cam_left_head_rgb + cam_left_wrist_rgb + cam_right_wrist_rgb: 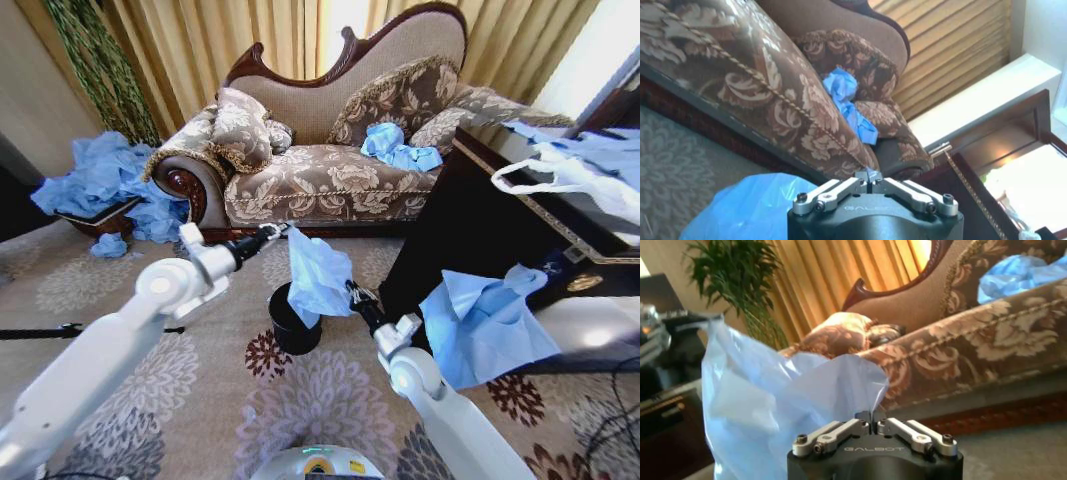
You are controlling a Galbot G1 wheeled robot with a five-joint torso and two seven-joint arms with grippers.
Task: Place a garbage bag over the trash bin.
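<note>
Right gripper (351, 289), nearest, at 6 o'clock low centre: jaws closed, pinching bag (318, 275) edge at its 3 o'clock side. Left gripper (281, 229) at bag's 11 o'clock top corner, jaws closed, gripping that corner. Bag hangs stretched between both, draping down over bin (293, 325) at its 6 o'clock, lower edge at bin mouth. Bin upright on carpet (330, 400), sofa (330, 170) at 12 o'clock behind.
</note>
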